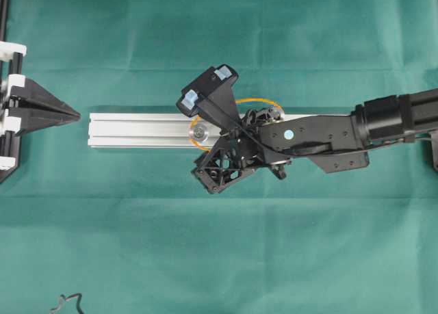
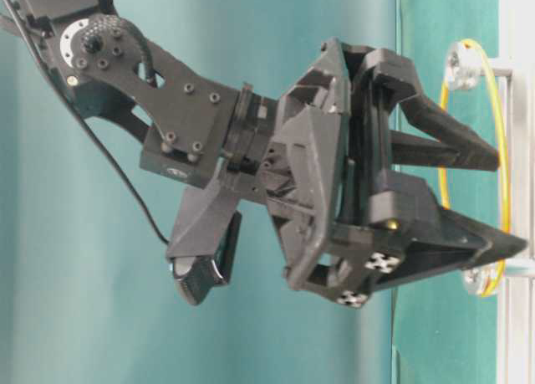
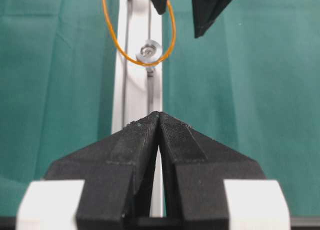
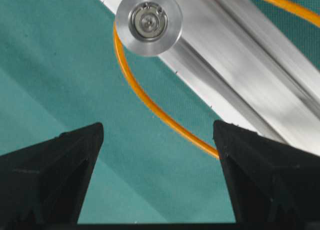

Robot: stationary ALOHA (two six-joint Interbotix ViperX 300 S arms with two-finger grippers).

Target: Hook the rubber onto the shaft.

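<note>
The orange rubber (image 1: 254, 101) is a thin loop lying along the silver rail (image 1: 137, 130). Its left end curves round the round silver shaft (image 1: 200, 131). In the right wrist view the rubber (image 4: 150, 104) runs from under the shaft (image 4: 148, 21) past the right finger, touching nothing. My right gripper (image 1: 220, 137) hangs over the rail just right of the shaft, open and empty (image 4: 157, 135). At table level the rubber (image 2: 500, 150) spans two posts, with the right gripper (image 2: 512, 204) in front. My left gripper (image 3: 159, 115) is shut and empty, back by the rail's left end (image 1: 72, 113).
Green cloth (image 1: 205, 245) covers the table. A black cord scrap (image 1: 68, 302) lies at the front left edge. The left arm's black frame (image 1: 7, 54) stands along the left border. The right arm (image 1: 397, 115) reaches in from the right.
</note>
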